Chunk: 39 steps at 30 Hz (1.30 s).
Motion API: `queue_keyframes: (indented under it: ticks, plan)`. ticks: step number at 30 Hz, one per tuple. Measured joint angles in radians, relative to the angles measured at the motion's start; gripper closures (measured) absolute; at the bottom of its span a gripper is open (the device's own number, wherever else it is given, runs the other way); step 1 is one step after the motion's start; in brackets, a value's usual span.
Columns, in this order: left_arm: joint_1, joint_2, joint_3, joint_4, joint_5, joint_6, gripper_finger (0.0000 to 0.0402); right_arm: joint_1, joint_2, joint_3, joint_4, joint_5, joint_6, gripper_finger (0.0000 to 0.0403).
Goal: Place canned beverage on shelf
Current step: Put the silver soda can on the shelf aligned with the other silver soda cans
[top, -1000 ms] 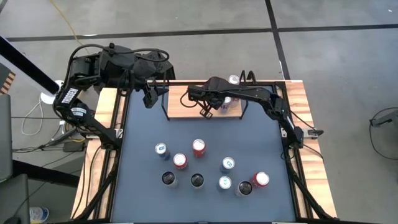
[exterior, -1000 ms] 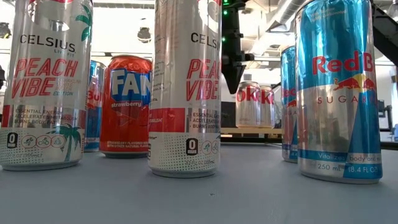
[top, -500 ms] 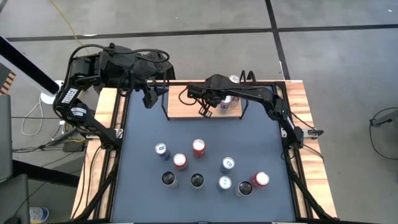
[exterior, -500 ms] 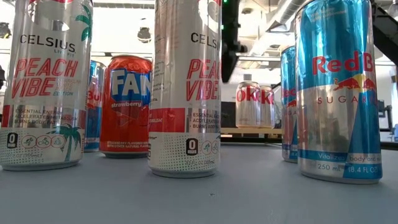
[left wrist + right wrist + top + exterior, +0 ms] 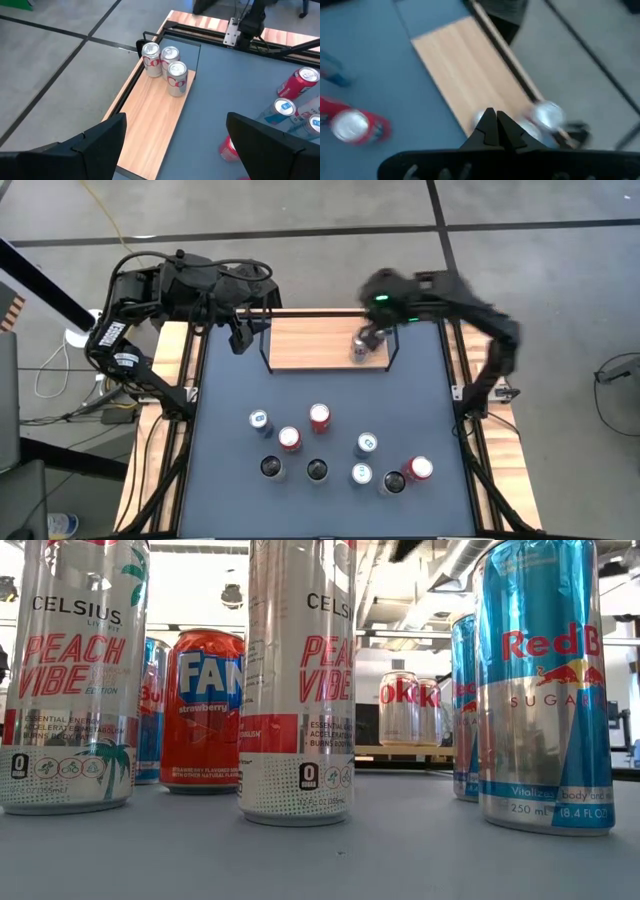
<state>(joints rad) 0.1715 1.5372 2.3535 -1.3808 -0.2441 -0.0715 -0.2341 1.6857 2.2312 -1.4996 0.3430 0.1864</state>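
While the low view was crowded with cans, labels read clearly: two tall silver Celsius cans (image 5: 75, 675) marked "PEACH VIBE", a red Fanta can (image 5: 203, 710) marked "strawberry", and a blue-silver Red Bull can (image 5: 540, 690) marked "SUGAR", "250 ml". Farther back, clear-silver Coke cans (image 5: 400, 708) with red lettering stood on the shelf (image 5: 315, 345), a light-wood board at 12 o'clock on the table (image 5: 225, 510). Left wrist view showed three of those cans (image 5: 167, 67) clustered at one end of the board, touching or nearly so; from above only one top was plain, at the shelf's 3 o'clock end. Nine more cans stood loose toward 6 o'clock of the table. Right gripper (image 5: 495, 127) had its fingers pressed together, holding nothing, blurred above the shelf's 3 o'clock end near the cans. Left gripper (image 5: 245, 330) hung off the shelf's 9 o'clock end, fingers (image 5: 95, 145) spread wide, empty. Versus a second ago: right arm had pulled up and back from low over the shelf, its dark finger gone from the low view's middle; left arm unchanged, table cans unmoved.
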Motion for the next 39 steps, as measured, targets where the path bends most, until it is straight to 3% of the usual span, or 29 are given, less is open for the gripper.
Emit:
queue_keyframes:
  ticks: [3,5,9,12,22,39]
  plan:
    - [0.0,0.0,0.0,0.0,0.0,0.0,0.0069,-0.029,-0.125,-0.179,0.035,-0.019,0.044,0.0403]
    - [0.0,0.0,0.0,0.0,0.0,0.0,0.0069,-0.051,-0.187,-0.337,0.114,-0.102,0.046,0.0403]
    - [0.0,0.0,0.0,0.0,0.0,-0.001,0.0069,-0.063,-0.212,-0.537,0.342,-0.198,-0.011,0.0403]
    - [0.0,0.0,0.0,0.0,-0.006,-0.001,0.0069,-0.087,-0.155,-0.537,0.401,-0.208,-0.084,0.0403]
    - [0.0,0.0,0.0,0.0,-0.006,-0.047,0.0069,-0.122,0.102,-0.412,0.335,-0.216,-0.25,0.0403]
    - [0.0,0.0,0.0,-0.001,-0.004,-0.08,0.0069,-0.172,0.214,-0.368,0.2,-0.228,-0.258,0.0403]
